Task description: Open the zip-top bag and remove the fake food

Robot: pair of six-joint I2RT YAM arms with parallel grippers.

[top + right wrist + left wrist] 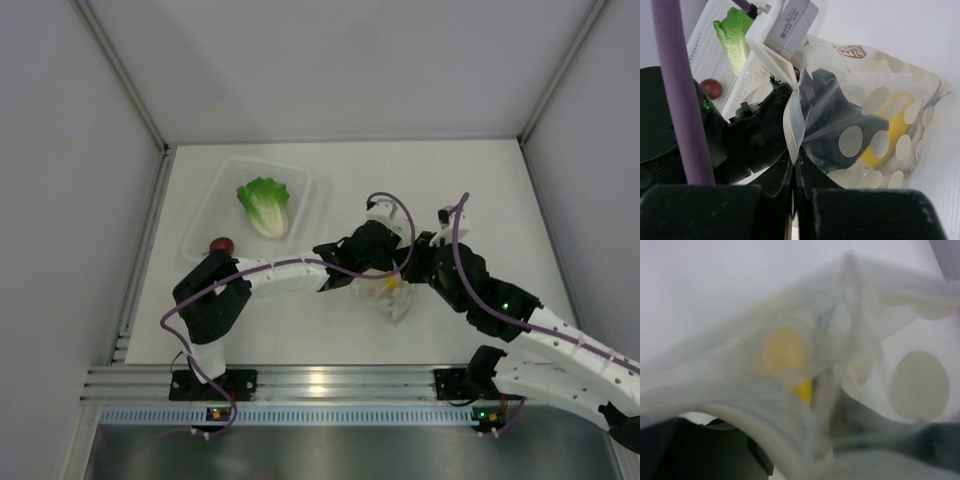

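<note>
Bag: clear plastic with white dots, crumpled, at mid-table between the two arms, mouth turned toward the left arm. Yellow piece: inside the bag, near its closed end; the left wrist view shows it blurred through the plastic. Left gripper: a dark shape pushed in through the bag's mouth, seen through the film; its jaws are part open. Right gripper: fingers pressed together, pinching one edge of the bag's mouth and holding it up. Lettuce: green leaf with a white base, lying in the tray at the far left of the table, well apart from the bag. Red fruit: dark, round, at the tray's near left corner; inside or just outside it, cannot tell. Purple cable: runs along the arm.
</note>
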